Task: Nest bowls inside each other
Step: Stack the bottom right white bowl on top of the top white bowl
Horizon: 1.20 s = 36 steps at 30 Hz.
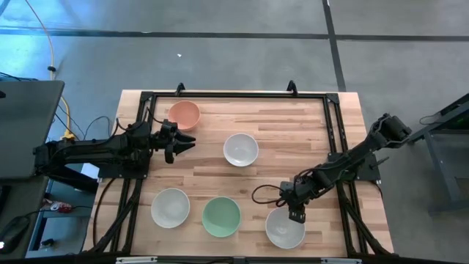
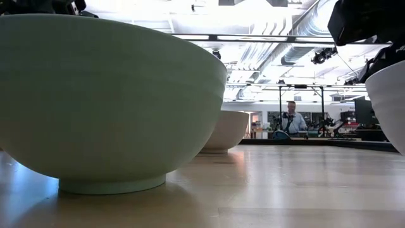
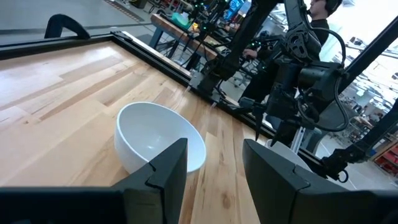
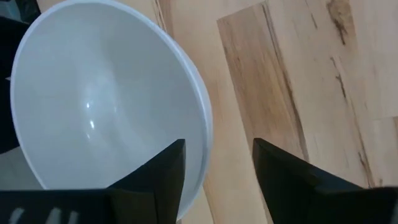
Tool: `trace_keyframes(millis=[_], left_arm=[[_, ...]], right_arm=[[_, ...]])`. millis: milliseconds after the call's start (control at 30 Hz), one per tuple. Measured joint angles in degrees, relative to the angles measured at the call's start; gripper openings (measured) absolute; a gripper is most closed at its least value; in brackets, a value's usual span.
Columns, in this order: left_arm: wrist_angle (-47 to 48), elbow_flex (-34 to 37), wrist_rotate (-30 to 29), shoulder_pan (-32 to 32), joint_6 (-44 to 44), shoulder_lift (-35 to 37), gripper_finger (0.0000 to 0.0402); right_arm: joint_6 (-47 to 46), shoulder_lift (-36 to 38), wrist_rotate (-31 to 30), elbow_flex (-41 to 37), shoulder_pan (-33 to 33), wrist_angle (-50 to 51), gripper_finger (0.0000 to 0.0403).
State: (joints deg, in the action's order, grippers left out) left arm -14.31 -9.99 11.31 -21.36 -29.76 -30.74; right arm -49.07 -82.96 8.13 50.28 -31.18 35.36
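Right gripper [image 1: 296,214], fingers spread and empty, hovers at the far rim of the near-right white bowl [image 1: 285,229], straddling its wall; left gripper [image 1: 179,144], also parted, waits far left.

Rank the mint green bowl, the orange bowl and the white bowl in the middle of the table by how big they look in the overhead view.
1. Mint green bowl
2. Middle white bowl, only slightly smaller, too close to separate confidently
3. Salmon-orange bowl
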Motion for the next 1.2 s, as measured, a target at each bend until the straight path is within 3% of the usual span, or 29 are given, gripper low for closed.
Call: trace_keyframes(millis=[300,433,900,1200], left_arm=[[0.0,0.0,-0.2,0.0,0.0,0.0,0.0145],[0.0,0.0,-0.2,0.0,0.0,0.0,0.0145],[0.0,0.0,-1.7,0.0,0.0,0.0,0.0145],[0.0,0.0,-1.7,0.0,0.0,0.0,0.0145]], right_arm=[[0.3,0.0,1.2,0.0,0.0,-1.2,0.0048],[1.1,0.0,1.2,0.0,0.0,-2.0,0.0011],[-3.2,0.0,1.3,0.0,0.0,-2.0,0.0001],[-4.0,0.0,1.2,0.0,1.6,-7.0,0.0000]])
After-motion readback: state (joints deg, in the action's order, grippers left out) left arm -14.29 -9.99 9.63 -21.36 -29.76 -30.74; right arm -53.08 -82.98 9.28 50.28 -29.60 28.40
